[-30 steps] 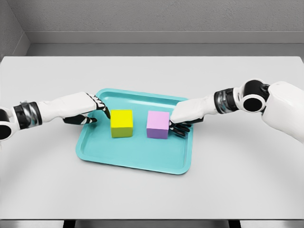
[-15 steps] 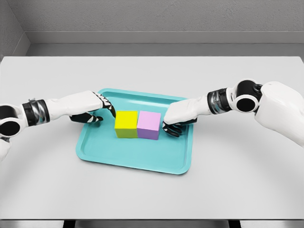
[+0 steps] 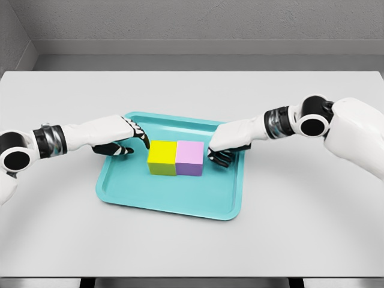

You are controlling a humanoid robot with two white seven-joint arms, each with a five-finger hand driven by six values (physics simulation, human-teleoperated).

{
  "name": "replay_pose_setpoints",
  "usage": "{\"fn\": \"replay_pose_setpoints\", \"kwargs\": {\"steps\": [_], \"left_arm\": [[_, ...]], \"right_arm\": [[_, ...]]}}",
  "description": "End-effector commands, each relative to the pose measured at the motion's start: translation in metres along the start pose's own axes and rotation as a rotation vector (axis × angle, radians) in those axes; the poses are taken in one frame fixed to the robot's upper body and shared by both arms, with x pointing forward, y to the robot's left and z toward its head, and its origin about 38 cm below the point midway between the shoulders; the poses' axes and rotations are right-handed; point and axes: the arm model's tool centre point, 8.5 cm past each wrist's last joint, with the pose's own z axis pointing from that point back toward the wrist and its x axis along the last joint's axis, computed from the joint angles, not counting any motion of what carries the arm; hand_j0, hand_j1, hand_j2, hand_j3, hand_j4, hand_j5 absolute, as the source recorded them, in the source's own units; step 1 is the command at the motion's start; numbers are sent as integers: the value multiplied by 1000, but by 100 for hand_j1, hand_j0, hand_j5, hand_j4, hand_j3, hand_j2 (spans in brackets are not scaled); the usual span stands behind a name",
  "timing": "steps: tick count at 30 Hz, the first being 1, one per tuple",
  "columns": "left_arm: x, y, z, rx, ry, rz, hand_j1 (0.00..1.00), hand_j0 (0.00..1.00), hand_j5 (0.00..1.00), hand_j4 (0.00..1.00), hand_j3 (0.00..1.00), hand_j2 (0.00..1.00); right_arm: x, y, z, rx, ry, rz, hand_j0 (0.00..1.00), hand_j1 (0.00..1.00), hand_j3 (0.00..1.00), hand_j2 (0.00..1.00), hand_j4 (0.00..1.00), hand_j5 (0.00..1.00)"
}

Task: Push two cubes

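Two small cubes, a bright yellow cube (image 3: 162, 157) and a pale purple cube (image 3: 190, 158), are sitting side by side in the middle of a shallow turquoise plastic tray (image 3: 171, 201) on the grey table (image 3: 192, 240), their inner faces touching with no gap showing between them. Both look like plain, matte, solid-coloured blocks, squarely aligned in one row running left to right. Flanking that row, the left hand (image 3: 123, 139) is hovering just beside the yellow cube's outer face, its fingers (image 3: 143, 139) extended and held together, tips close to the cube's top corner; contact is hard to confirm. On the opposite side, the right hand (image 3: 225, 147) is lying just beside the purple cube, its dark fingertips (image 3: 215, 158) curled slightly downward and a small gap away from that cube's outer face. Each hand is nearest its own cube, so any further push would be running inward along the row; judging by the closed seam, the pushing together appears essentially done
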Motion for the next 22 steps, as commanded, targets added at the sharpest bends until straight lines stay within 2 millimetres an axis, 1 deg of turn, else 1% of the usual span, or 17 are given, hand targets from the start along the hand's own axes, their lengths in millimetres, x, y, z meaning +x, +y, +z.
{"fn": "replay_pose_setpoints", "kwargs": {"steps": [1, 3, 4, 6, 8, 10, 11, 12, 14, 15, 16, 17, 18, 19, 20, 22], "left_arm": [[-1, -1, 3, -6, 2, -3, 62, 62, 62, 62, 62, 62], [-1, -2, 4, -3, 1, 5, 62, 62, 62, 62, 62, 62], [-1, -1, 4, -1, 2, 3, 61, 61, 61, 61, 61, 61], [-2, 1, 5, 1, 3, 1, 55, 55, 55, 55, 55, 55], [-3, 2, 7, 4, 7, 1, 53, 53, 53, 53, 53, 53], [-7, 5, 15, 6, 20, -5, 53, 53, 53, 53, 53, 53], [-9, 8, 20, 13, 21, 5, 53, 53, 53, 53, 53, 53], [-9, 12, 26, 23, 20, 8, 53, 53, 53, 53, 53, 53], [-16, 25, 46, 30, 43, -1, 53, 53, 53, 53, 53, 53], [-20, 30, 61, 27, 66, -15, 54, 54, 54, 54, 54, 54], [-19, 45, 79, 66, 83, -39, 59, 59, 59, 59, 59, 59], [-17, 52, 93, 86, 86, -42, 75, 75, 75, 75, 75, 75], [-20, 57, 106, 97, 96, -31, 99, 99, 99, 99, 99, 99], [-25, 64, 122, 110, 132, -42, 100, 100, 100, 100, 100, 100], [-29, 58, 132, 100, 157, -32, 100, 100, 100, 100, 100, 100], [-38, 54, 143, 88, 196, -17, 100, 100, 100, 100, 100, 100]], "right_arm": [[-2, 1, 3, -2, 8, -7, 10, 10, 10, 10, 10, 10], [-3, -2, 6, -5, 12, -1, 11, 11, 11, 11, 11, 11], [-3, -8, 9, -12, 15, 9, 11, 11, 11, 11, 11, 11], [-11, -18, 29, -23, 54, 27, 11, 11, 11, 11, 11, 11], [-19, -25, 52, -27, 100, 42, 12, 12, 12, 12, 12, 12], [-29, -26, 79, -29, 155, 46, 12, 12, 12, 12, 12, 12], [-33, -23, 88, -26, 174, 41, 12, 12, 12, 12, 12, 12], [-39, -18, 106, -22, 212, 32, 12, 12, 12, 12, 12, 12], [-47, -5, 133, -13, 268, 7, 13, 13, 13, 13, 13, 13], [-52, 1, 152, -21, 306, -9, 16, 16, 16, 16, 16, 16], [-55, 6, 164, -22, 332, -21, 31, 31, 31, 31, 31, 31], [-57, 10, 171, -18, 347, -29, 73, 73, 73, 73, 73, 73], [-58, 11, 174, -19, 353, -32, 100, 100, 100, 100, 100, 100], [-59, 15, 181, -14, 368, -39, 100, 100, 100, 100, 100, 100], [-60, 19, 187, -10, 381, -46, 100, 100, 100, 100, 100, 100], [-60, 20, 187, -9, 379, -46, 100, 100, 100, 100, 100, 100]]}}
